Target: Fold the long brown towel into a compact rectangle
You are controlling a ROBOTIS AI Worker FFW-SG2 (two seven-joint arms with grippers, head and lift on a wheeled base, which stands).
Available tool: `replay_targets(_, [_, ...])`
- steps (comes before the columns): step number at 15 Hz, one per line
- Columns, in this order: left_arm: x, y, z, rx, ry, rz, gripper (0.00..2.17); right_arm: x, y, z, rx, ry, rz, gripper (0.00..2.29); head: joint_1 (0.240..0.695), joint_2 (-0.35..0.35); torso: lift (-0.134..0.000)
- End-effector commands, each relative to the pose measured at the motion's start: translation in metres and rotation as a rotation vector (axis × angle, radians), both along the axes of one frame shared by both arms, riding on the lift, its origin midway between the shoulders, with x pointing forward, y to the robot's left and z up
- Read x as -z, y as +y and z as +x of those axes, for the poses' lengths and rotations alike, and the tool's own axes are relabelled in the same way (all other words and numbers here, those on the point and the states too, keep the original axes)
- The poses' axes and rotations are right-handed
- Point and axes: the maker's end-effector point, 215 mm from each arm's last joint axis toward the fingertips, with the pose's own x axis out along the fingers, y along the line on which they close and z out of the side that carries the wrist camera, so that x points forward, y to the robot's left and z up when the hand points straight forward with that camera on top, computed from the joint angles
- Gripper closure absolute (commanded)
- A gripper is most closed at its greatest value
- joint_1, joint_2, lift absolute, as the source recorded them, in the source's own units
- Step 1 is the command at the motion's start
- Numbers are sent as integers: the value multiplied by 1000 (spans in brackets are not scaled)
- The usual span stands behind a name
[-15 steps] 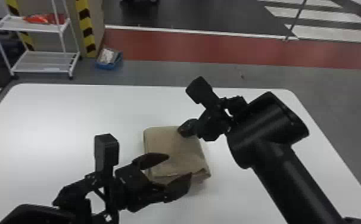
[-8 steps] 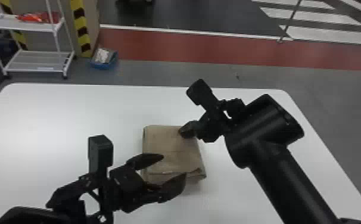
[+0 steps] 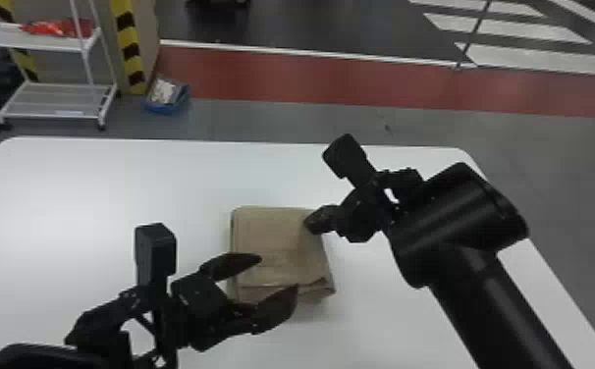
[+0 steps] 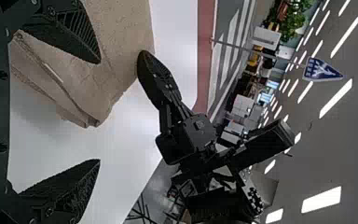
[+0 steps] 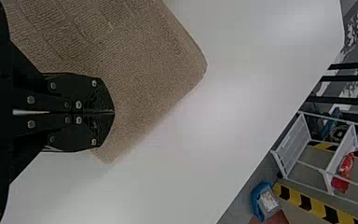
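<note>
Towel [image 5: 144, 70] shows woven squares [image 5: 92, 24] in right wrist view; left gripper [image 3: 279, 273] jaws parted, right gripper [image 3: 308, 224] jaws clenched.

My right arm [image 3: 488, 289]: black, smooth, round like fat pipe. My left arm [image 3: 105, 314]: black too, thin bars and gaps near wrist. Black box [image 3: 155, 252] on each wrist. My left gripper [image 3: 279, 272]: black pointy fingers [image 4: 77, 32], little ridges inside. My right gripper [image 3: 307, 224]: black, small shiny round screws [image 5: 78, 104]
</note>
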Motion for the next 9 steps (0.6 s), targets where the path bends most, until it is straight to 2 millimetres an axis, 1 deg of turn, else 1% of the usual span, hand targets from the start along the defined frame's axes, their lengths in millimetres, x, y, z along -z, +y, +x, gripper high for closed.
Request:
replay_targets(1, [1,-1,1,0,2,0,140,9,-13,3,19,9,-13,1676,695,-186,-120])
replay_targets(3, [1,-1,1,0,2,-2,140,13,-13,4,16,7,-19,1676,695,-202,-120])
replay_targets(7, [1,0,2,-5,-4,-1,140,18,-15,5,21,12,-24,1676,695,-203,-120])
replay_targets(8, [1,2,3,-9,-2,0,140,12,-16,8,43,11,15,1676,695,-204,-120])
replay_targets(9, [1,3,3,-12,-2,0,140,0,-13,9,70,9,74,1673,695,-204,-120])
